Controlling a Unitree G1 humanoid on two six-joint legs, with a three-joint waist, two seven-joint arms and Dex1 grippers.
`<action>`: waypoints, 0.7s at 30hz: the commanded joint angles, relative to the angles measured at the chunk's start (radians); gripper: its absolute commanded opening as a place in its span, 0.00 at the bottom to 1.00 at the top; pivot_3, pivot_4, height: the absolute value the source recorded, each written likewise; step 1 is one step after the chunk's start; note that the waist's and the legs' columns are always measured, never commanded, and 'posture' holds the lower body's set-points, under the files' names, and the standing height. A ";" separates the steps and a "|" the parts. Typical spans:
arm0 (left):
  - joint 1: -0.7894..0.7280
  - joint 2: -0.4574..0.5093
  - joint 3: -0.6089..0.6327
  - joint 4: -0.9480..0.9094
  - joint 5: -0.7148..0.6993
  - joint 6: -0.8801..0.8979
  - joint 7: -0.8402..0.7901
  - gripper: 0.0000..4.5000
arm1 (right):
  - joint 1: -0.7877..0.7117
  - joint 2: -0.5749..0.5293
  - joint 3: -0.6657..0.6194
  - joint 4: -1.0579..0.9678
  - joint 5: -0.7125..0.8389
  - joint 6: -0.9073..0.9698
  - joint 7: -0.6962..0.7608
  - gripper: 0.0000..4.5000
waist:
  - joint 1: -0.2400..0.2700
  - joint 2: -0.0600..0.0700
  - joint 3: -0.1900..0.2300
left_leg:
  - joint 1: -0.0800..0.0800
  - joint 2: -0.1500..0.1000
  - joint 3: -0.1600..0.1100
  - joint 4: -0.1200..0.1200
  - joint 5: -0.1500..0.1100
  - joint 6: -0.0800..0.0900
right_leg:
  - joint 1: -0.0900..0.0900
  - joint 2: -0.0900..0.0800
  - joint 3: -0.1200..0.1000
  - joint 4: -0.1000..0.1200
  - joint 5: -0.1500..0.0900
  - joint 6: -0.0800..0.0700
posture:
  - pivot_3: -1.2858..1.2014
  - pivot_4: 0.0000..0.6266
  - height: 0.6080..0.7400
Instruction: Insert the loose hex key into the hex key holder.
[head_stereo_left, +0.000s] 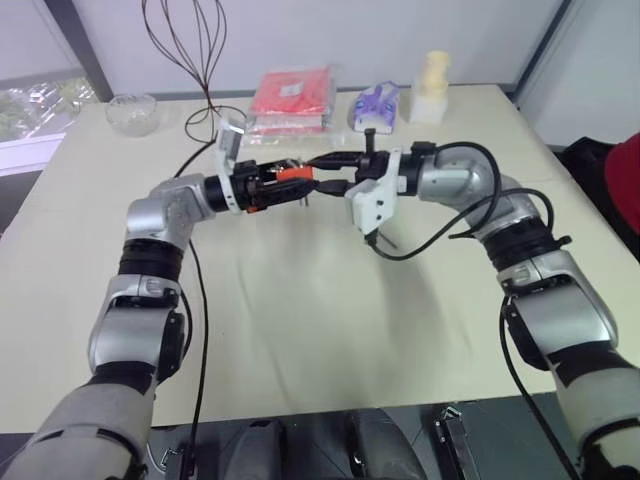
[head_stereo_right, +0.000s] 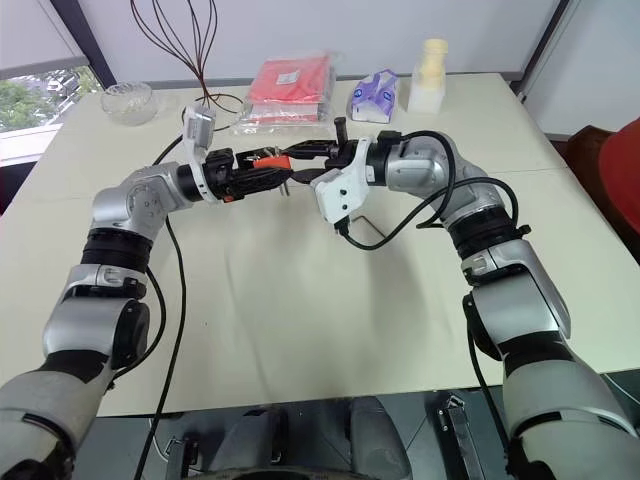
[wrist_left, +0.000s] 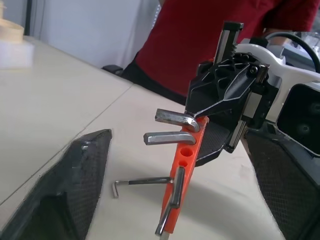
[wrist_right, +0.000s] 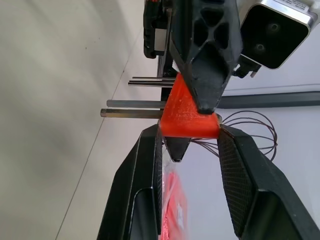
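Clamping the small orange-red plastic hex key holder (wrist_left: 182, 165), right gripper (wrist_right: 190, 132) presents it to the open-jawed left gripper (wrist_left: 180, 142). Next, I judge, left closes; the thin grey L-shaped loose hex key (wrist_left: 142, 181) waits at four o'clock.

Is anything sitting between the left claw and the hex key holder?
Nothing visible does. The hex key holder, gripped by the right claw, hangs above the table inside the open left claw, with bare gaps on both sides.

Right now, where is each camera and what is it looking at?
Left eye: on the head, looking down at the table; both arms show.
Right eye: beside it, same scene.
Left wrist: looks along the open left tool at the hex key holder.
Right wrist: looks along the right tool gripping it.
Both wrists share the holder.
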 joint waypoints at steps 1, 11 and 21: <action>-0.028 0.002 0.014 -0.012 0.002 -0.016 -0.022 0.57 | -0.007 -0.008 -0.018 -0.046 0.022 0.005 -0.014 0.23 | 0.000 0.000 0.000 | 0.000 0.000 0.000 0.000 0.000 0.000 | 0.000 0.000 0.000 0.000 0.000 0.000 | 0.52 0.24 1.00; -0.027 -0.008 0.017 -0.006 0.024 -0.025 -0.030 0.01 | 0.005 -0.013 -0.019 -0.066 0.025 0.016 -0.017 0.23 | 0.001 0.000 0.000 | 0.000 0.000 0.000 0.000 0.000 0.000 | 0.000 0.000 0.000 0.000 0.000 0.000 | 0.52 0.24 1.00; 0.018 -0.005 0.017 -0.059 0.045 -0.042 0.000 0.00 | 0.067 -0.040 -0.009 -0.098 0.022 0.097 0.027 0.67 | 0.001 0.000 0.000 | 0.000 0.000 0.000 0.001 0.000 0.000 | 0.000 0.000 0.000 0.001 0.000 0.000 | 0.52 0.24 1.00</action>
